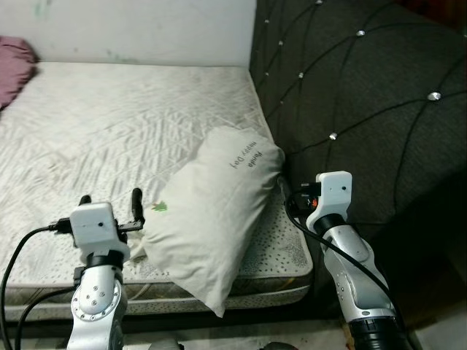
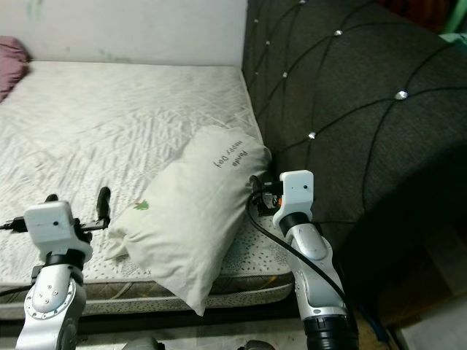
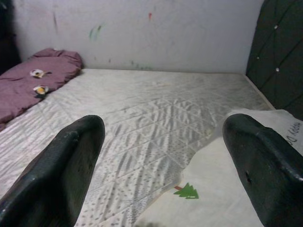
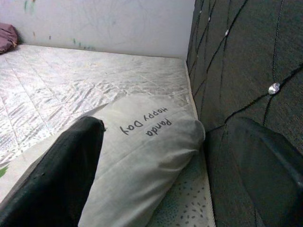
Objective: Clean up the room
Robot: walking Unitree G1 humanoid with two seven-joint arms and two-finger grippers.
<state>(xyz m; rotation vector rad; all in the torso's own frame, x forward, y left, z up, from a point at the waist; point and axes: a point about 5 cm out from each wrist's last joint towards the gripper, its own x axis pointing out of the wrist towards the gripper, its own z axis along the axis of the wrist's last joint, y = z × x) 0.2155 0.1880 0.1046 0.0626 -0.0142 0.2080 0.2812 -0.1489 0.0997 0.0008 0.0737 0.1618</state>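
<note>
A cream pillow (image 1: 211,211) with printed words and a small green tree mark lies at the near right corner of the mattress (image 1: 109,131), its lower corner hanging over the front edge. My left gripper (image 1: 109,203) is open, hovering over the mattress just left of the pillow's near edge (image 3: 227,189). My right gripper (image 4: 180,156) is open too, its fingers beside the pillow's right side by the dark headboard (image 1: 365,95). Nothing is held.
The tufted dark headboard (image 2: 343,87) stands along the right side of the bed. A purple pillow (image 3: 33,85) with flower prints lies at the far left by the white wall (image 1: 146,29). The bed's front edge (image 1: 255,288) is close below me.
</note>
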